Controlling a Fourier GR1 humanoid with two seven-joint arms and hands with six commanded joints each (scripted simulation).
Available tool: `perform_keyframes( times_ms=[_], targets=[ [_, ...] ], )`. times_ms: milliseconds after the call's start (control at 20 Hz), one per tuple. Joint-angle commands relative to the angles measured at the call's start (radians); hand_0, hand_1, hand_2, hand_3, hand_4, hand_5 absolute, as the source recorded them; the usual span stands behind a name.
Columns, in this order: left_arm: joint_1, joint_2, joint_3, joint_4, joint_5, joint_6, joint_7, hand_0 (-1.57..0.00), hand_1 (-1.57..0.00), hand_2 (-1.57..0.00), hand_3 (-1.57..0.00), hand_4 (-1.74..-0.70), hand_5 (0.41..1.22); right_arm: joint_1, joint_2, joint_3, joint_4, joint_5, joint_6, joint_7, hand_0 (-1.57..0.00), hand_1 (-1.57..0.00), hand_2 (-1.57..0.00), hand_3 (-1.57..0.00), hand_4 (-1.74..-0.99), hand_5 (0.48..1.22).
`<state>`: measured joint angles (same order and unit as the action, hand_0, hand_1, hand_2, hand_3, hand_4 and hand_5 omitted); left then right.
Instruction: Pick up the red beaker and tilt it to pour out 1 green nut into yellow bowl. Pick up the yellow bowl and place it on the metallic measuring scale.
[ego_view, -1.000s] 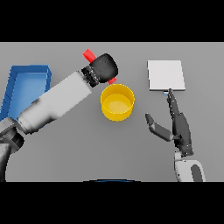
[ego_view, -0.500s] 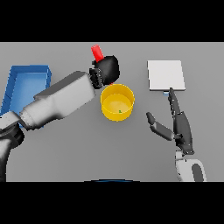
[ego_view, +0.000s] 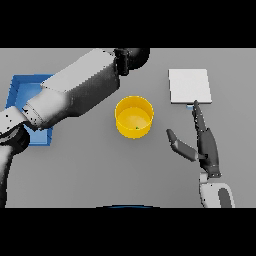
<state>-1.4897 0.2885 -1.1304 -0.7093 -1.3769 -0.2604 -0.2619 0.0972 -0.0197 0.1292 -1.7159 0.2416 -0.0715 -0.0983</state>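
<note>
Our left robot hand (ego_view: 134, 57) sits at 12 o'clock, top edge of the worktop (ego_view: 90, 165); we can't tell its finger state, and we see no red beaker there. Our right robot hand (ego_view: 204, 145) rests at 4 o'clock, fingers straight and spread, thumb out toward 9, holding nothing. Yellow bowl (ego_view: 134, 116) stands upright at centre, a green nut (ego_view: 137, 128) inside. Metallic scale (ego_view: 189, 85) lies at 2 o'clock, just beyond our right fingertips. Blue tray (ego_view: 20, 90) at 9 o'clock, partly under our left forearm.
</note>
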Motion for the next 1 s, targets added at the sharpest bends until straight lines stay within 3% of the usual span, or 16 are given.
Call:
perform_keyframes(
  times_ms=[0,150,300,450,550,750,850,950],
  targets=[
    [-0.034,0.01,0.03,0.023,0.017,-0.005,-0.011,-1.57,-1.57,-1.57,-1.57,-1.73,1.221,0.002,-0.003,0.003,0.004,0.006,0.001,-0.008,0.0,0.0,0.0,0.0,-1.133,0.557],
    [-0.106,0.058,0.131,0.111,0.063,0.037,0.013,-1.57,-1.57,-1.57,-1.57,-1.72,1.221,-0.009,0.002,0.0,0.014,-0.02,0.017,-0.015,0.0,0.0,0.0,0.0,-1.128,0.554],
    [-0.178,0.09,0.304,0.25,0.181,-0.001,0.075,-1.57,-1.57,-1.57,-1.57,-1.73,1.221,0.0,-0.001,0.01,-0.001,-0.026,0.033,-0.028,0.0,0.0,0.0,0.0,-1.104,0.563],
    [-0.177,0.17,0.559,0.363,0.394,-0.046,0.17,-1.57,-1.57,-1.57,-1.51,-1.73,1.221,-0.016,-0.001,0.014,0.016,-0.026,0.038,-0.021,0.0,0.0,0.0,0.0,-1.105,0.578],
    [-0.149,0.23,0.708,0.423,0.531,-0.043,0.187,-1.57,-1.57,-1.57,-1.52,-1.74,1.221,-0.034,-0.003,0.01,0.031,-0.03,0.04,-0.016,0.0,0.0,0.0,0.0,-1.116,0.582],
    [-0.024,0.318,0.894,0.479,0.722,0.041,0.238,-1.57,-1.57,-1.57,-1.55,-1.74,1.221,-0.049,-0.022,0.01,0.044,-0.006,0.034,-0.012,0.0,0.0,0.0,0.0,-1.127,0.606],
    [0.061,0.335,0.94,0.479,0.781,0.094,0.336,-1.57,-1.57,-1.57,-1.56,-1.74,1.221,-0.042,-0.033,0.009,0.036,-0.016,0.049,-0.025,0.0,0.0,0.0,0.0,-1.132,0.621],
    [0.151,0.337,0.988,0.456,0.847,0.177,0.375,-1.57,-1.57,-1.57,-1.56,-1.74,1.221,-0.039,-0.039,0.012,0.031,-0.015,0.055,-0.023,0.0,0.0,0.0,0.0,-1.142,0.628]
  ],
)
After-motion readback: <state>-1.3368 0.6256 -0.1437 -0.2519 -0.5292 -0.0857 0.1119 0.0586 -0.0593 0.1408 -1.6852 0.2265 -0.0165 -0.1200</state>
